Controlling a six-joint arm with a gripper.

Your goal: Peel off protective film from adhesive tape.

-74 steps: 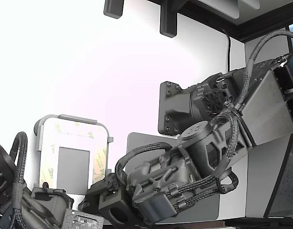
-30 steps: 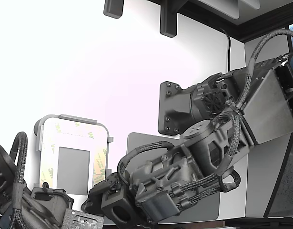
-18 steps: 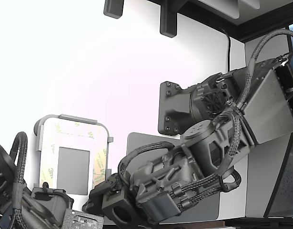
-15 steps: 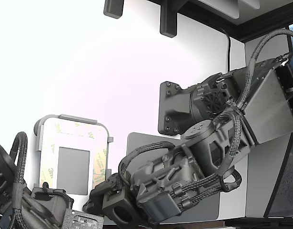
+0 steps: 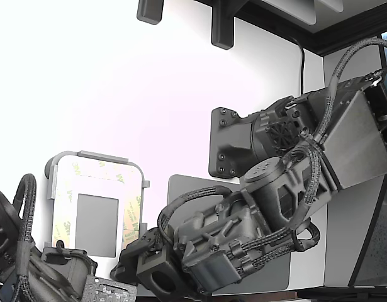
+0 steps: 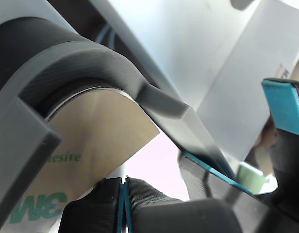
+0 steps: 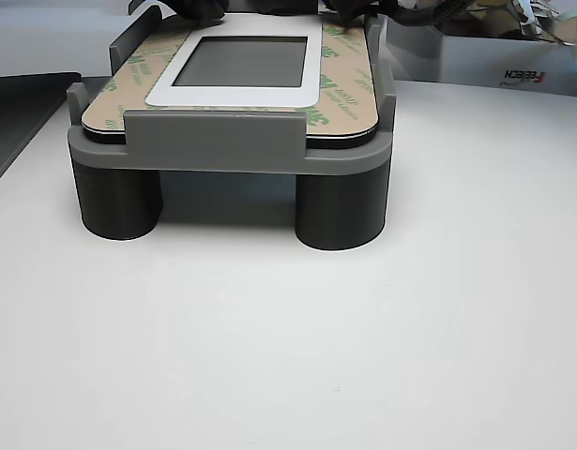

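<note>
Closest thing on my wrist cam is the hand (image 6: 124,206) itself, and its two dark ribbed pads with blue edging are pressed tight together right at the rounded corner of the protective film (image 6: 86,145). I honestly can't tell if the liner edge is pinched between them or if they're just closed beside it, since the tips meet just below the paper. The film there is tan with green 3M print and it sits tucked under the lip of the grey holder frame (image 6: 91,63). In the other view the frame (image 7: 227,141) stands on round dark legs on the white worktop (image 7: 288,356), carrying the white plate (image 7: 234,96) with the grey square (image 7: 246,61) in the middle, and the film (image 7: 337,98) runs as a border around it over the adhesive tape, looking flat along the near and side edges. From the exterior view the arm (image 5: 243,233) reaches down toward the lower corner of the holder (image 5: 95,204) on the exterior view's left side, and a second arm (image 5: 29,264) sits low at the exterior view's left edge. Behind the arm lies a dark grey mat (image 5: 180,189), and a black cable (image 5: 302,60) runs along the white worktop.
</note>
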